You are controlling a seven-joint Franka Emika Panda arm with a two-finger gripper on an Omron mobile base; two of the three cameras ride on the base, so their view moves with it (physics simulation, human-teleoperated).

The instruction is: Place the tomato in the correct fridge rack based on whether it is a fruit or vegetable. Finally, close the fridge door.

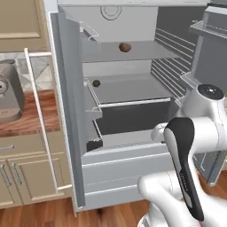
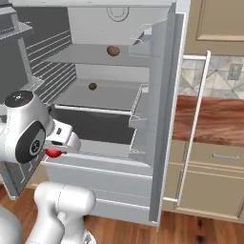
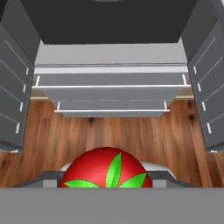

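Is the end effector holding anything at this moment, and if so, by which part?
Yes: the end effector is shut on the tomato, its fingers pressing the tomato's two opposite sides, with the green stem cap facing the hand camera.

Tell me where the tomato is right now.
The tomato sits gripped in the gripper at the bottom centre of the hand view, facing the open fridge; the right base view shows it low on the left.
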